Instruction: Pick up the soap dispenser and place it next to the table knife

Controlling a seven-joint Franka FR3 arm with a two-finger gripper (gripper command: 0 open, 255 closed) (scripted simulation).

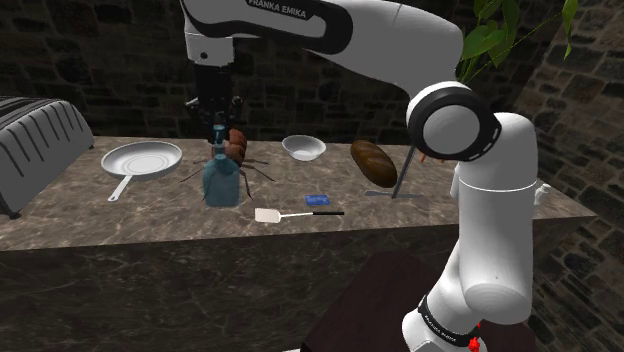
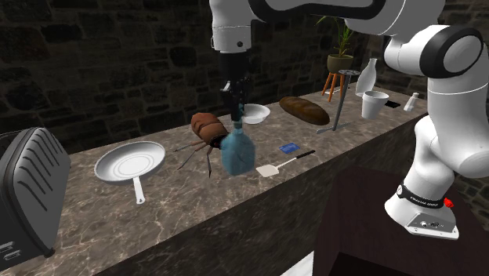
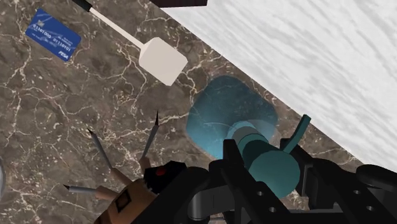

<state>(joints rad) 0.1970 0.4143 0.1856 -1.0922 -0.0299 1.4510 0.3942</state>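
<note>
The soap dispenser (image 1: 222, 182) is a translucent blue bottle with a teal pump, near the counter's front edge (image 2: 237, 150). My gripper (image 1: 219, 122) comes straight down onto it (image 2: 237, 106). In the wrist view the gripper (image 3: 270, 168) is shut on the pump head, above the bottle's body (image 3: 219, 111). I cannot tell whether the bottle's base still touches the counter. A thin grey knife (image 1: 405, 172) stands leaning near the bread, far toward the shoulder view's right (image 2: 342, 103).
A brown toy insect (image 1: 237, 150) lies right behind the bottle. A white spatula (image 1: 270, 214) and a blue card (image 1: 318, 199) lie toward the knife. A bread loaf (image 1: 373, 162), a white bowl (image 1: 303, 148), a frying pan (image 1: 142, 160) and a toaster (image 1: 35, 140) share the marble counter (image 1: 150, 215).
</note>
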